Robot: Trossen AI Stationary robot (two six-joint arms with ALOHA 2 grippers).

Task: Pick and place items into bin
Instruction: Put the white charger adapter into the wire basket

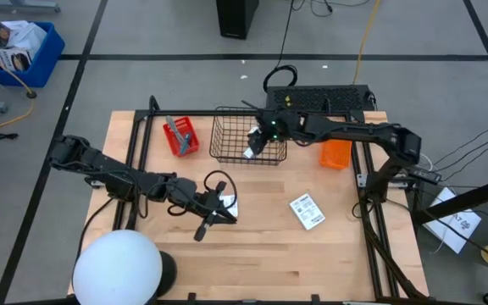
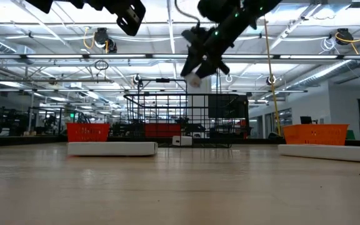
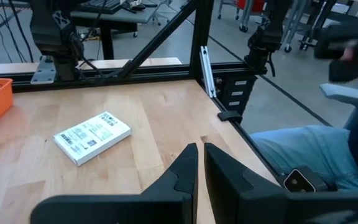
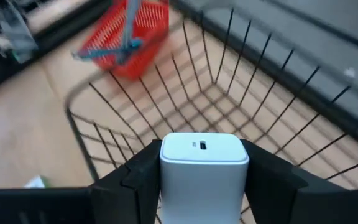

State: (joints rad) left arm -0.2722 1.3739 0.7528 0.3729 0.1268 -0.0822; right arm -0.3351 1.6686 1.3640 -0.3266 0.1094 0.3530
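- Desk (image 1: 261,246) of pale wooden planks carries everything, with a large white dome-shaped object (image 1: 118,269) at its near left corner.
- Left claw (image 1: 214,215) hangs over the near-middle of the desk, its dark fingers (image 3: 185,171) pressed together and carrying nothing.
- Flat white printed packet (image 1: 227,204), partly hidden, lies just beside that claw on the wood.
- Second flat white printed packet (image 1: 307,211) lies on the near right of the desk, well apart from the first; the left wrist view shows its printed top face (image 3: 92,137).
- Right claw (image 1: 257,142) is raised above the black wire basket (image 1: 246,135) at the far middle of the desk, and the low view shows it high over the basket's rim (image 2: 200,62).
- Small white cube-shaped charger (image 4: 204,171) sits clamped between the right claw's fingers, a small slot on its upper face, held over the basket's open top.
- Small red plastic basket (image 1: 181,137) stands left of the wire basket, with a slim teal-blue tool (image 4: 112,48) and a grey metal tool (image 1: 173,127) sticking out of it.
- Small orange plastic basket (image 1: 335,153) stands right of the wire basket, near the right arm.
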